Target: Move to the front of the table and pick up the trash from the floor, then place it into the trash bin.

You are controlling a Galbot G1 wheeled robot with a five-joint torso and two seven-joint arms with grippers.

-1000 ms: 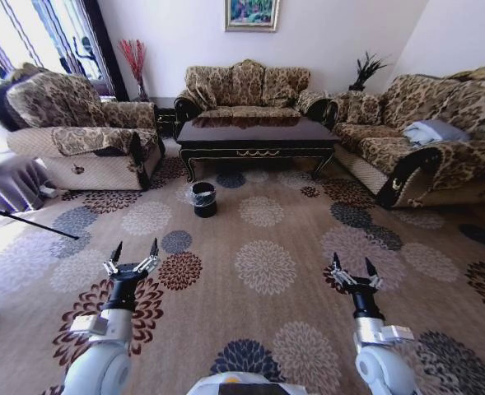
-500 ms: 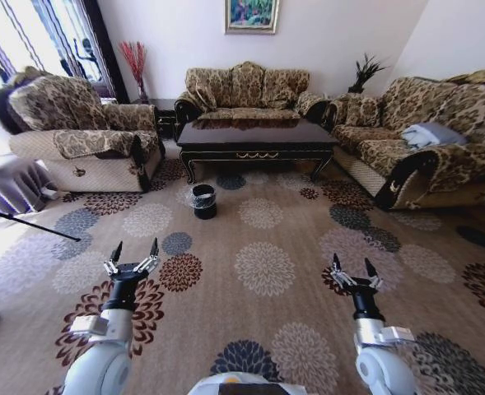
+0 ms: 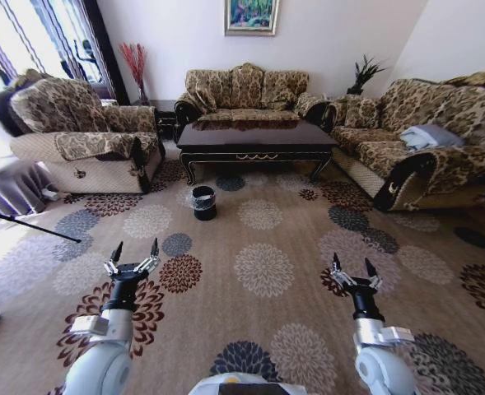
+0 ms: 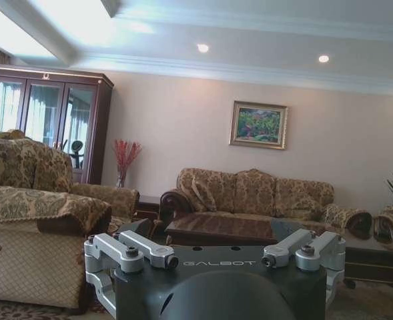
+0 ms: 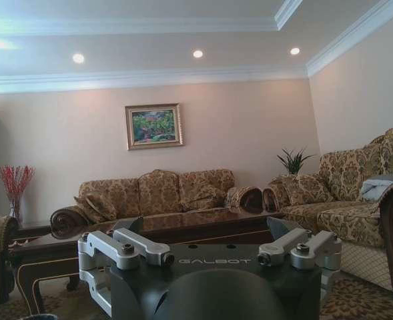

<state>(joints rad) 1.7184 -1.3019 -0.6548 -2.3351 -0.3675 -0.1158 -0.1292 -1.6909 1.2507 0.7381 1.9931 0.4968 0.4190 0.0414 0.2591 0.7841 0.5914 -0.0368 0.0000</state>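
The trash bin (image 3: 203, 202) stands upright on the flowered carpet (image 3: 267, 267), just in front of the left end of the bench (image 3: 257, 138) and well ahead of both hands. It is a small round black bucket with a clear crinkled liner showing at its rim; what lies inside cannot be made out. No litter pieces can be picked out against the carpet pattern.

The bench, a long low dark glossy one with a gold ornament on its apron, sits between the sofas, well apart from the robot. Its top shows in the left wrist view (image 4: 223, 230) and the right wrist view (image 5: 183, 223).

Left hand (image 3: 132, 252): raised above the carpet at the robot's left, fingers spread wide, gripping nothing. The bin lies far ahead of it and slightly to its right.

Right hand (image 3: 355, 269): raised above the carpet at the robot's right, fingers likewise spread, gripping nothing. The bin lies far ahead and well to its left.

Writing: the word "GALBOT" reads on the hand body in both wrist views.

Surroundings: a patterned sofa (image 3: 246, 88) behind the bench, an armchair (image 3: 81, 132) at the left, a second sofa (image 3: 427, 136) at the right, a framed picture (image 3: 251, 15) on the back wall.
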